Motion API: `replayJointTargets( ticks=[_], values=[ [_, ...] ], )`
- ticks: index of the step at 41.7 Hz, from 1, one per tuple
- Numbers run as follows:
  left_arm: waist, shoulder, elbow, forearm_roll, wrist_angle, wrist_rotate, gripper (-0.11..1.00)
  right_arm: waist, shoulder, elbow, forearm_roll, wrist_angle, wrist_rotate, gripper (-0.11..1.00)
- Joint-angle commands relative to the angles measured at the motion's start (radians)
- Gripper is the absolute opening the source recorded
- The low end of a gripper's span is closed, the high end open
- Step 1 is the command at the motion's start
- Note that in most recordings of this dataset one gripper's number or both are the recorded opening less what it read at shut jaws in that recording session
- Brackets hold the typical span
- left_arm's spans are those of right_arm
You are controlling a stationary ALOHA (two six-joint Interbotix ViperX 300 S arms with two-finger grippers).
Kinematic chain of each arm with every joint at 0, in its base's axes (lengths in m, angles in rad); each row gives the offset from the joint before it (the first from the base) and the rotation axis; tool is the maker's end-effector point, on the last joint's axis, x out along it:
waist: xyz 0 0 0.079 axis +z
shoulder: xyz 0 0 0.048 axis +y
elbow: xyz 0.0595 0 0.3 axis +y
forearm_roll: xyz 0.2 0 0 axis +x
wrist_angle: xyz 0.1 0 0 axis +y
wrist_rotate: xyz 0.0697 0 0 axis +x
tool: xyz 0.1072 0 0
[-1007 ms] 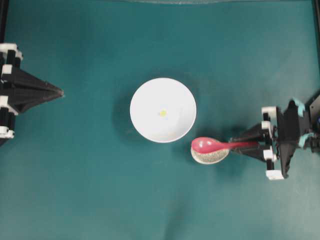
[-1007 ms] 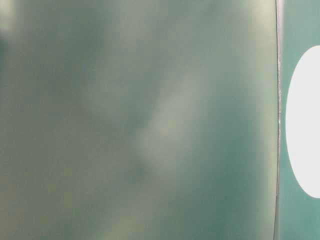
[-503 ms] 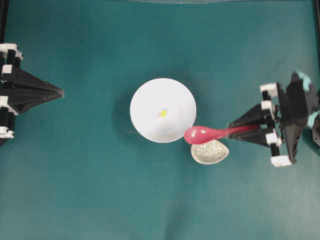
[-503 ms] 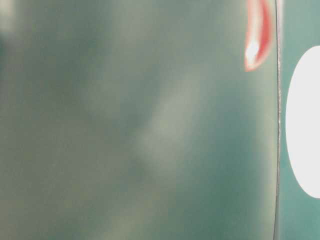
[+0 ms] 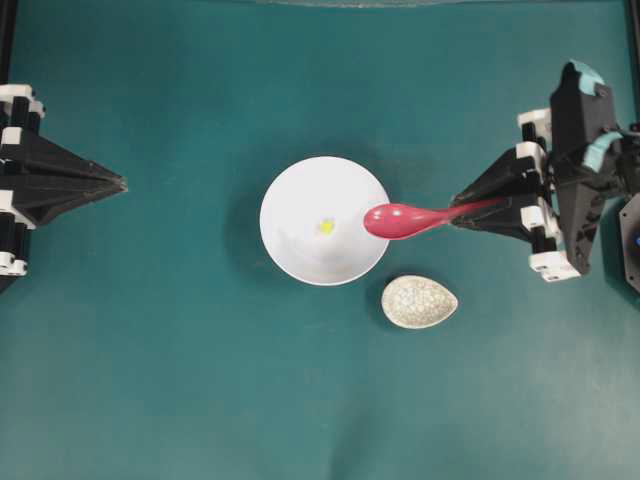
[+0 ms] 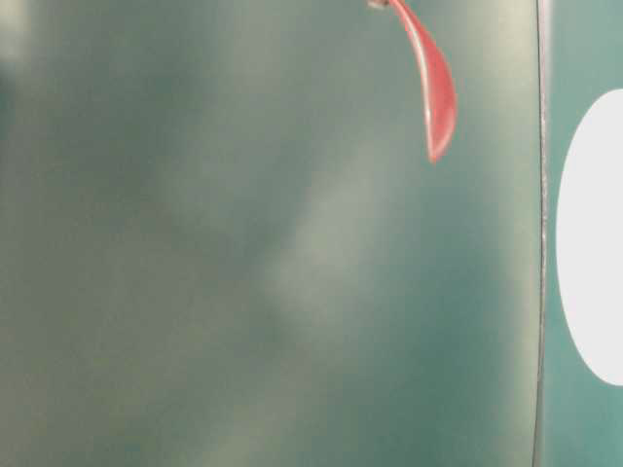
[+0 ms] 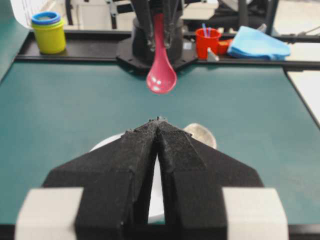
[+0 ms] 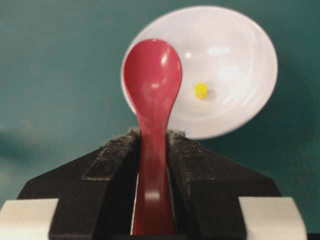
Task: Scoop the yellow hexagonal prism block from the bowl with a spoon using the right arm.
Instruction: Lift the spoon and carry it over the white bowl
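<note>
Overhead view: we see the white bowl [image 5: 326,220] near the table's middle w/ the tiny yellow block [image 5: 326,227] lying on its floor, about centre. The right gripper [image 5: 458,212] reaches in from the right, its jaws clamped on the handle of the red-pink spoon [image 5: 400,220]; the scoop hangs over the bowl's right rim, apart from the block. A speckled spoon rest [image 5: 419,302] sits just below-right of the bowl, nothing on it. The left gripper [image 5: 122,184] is far left, fingers pressed together to a point, holding nothing. Table-level view: mostly a blurred green haze; we make out the spoon [image 6: 431,83] up top, scoop pointing down, and a slice of the bowl [image 6: 592,238] at the right edge. Left wrist view: the left gripper [image 7: 158,121] shows its pads shut against each other, w/ the bowl [image 7: 107,144] partly hidden behind them, the spoon rest [image 7: 200,134] peeking out at right, and the spoon [image 7: 161,75] raised in the air beyond. Right wrist view: the right gripper [image 8: 152,135] pinches the spoon [image 8: 152,80] handle between both pads; the scoop overlaps the near-left rim of the bowl [image 8: 235,70], and the block [image 8: 201,90] rests inside, right of the scoop, not touching.
</note>
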Motion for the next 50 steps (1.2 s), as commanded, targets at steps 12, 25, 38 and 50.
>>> replayJointTargets(
  ticks=[12, 25, 38, 50],
  values=[
    [0.000, 0.011, -0.028, 0.002, -0.009, -0.002, 0.03, -0.117, 0.106, -0.153, -0.006, 0.207, 0.002, 0.25],
    [0.000, 0.012, -0.028, 0.002, -0.014, -0.002, 0.03, -0.126, 0.285, -0.275, -0.124, 0.322, 0.003, 0.25],
    [0.000, 0.012, -0.028, 0.002, -0.029, -0.002, 0.03, -0.124, 0.426, -0.356, -0.189, 0.419, 0.006, 0.25],
    [0.000, 0.012, -0.028, 0.002, -0.043, 0.000, 0.03, -0.124, 0.477, -0.399, -0.189, 0.434, 0.006, 0.25]
  ],
)
